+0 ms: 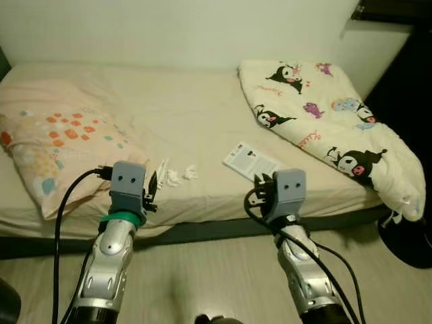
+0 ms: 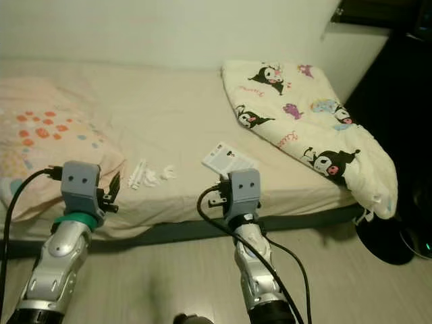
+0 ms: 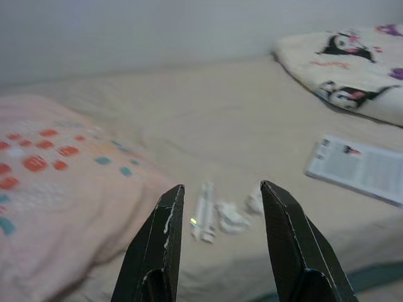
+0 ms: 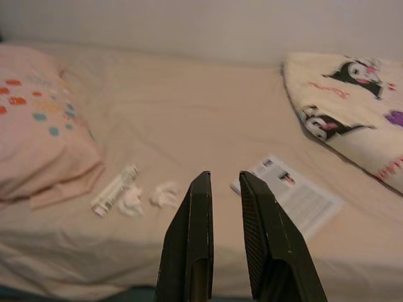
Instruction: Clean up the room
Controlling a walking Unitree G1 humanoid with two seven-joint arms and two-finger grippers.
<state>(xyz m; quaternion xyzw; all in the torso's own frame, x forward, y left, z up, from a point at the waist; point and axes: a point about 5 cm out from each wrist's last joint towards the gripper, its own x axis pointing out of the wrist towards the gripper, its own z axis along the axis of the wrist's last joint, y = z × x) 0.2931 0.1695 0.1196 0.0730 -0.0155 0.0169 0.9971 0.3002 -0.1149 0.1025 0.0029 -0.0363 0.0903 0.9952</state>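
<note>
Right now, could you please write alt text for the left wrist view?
The left gripper, jaws open, points at a small white tube and crumpled tissues on a beige bed, between a spotted pillow and a leaflet.

A white tube (image 4: 114, 189) and two crumpled white tissues (image 4: 148, 197) lie near the bed's (image 1: 196, 121) front edge; a printed leaflet (image 1: 250, 160) lies flat nearby.

A low bed (image 1: 196, 115) with a cream sheet carries a spotted pillow (image 1: 61, 145), a cartoon-print quilt (image 1: 324, 115), a leaflet (image 1: 251, 160), a white tube (image 4: 114, 190) (lying flat) and crumpled tissues (image 1: 183, 175).
</note>
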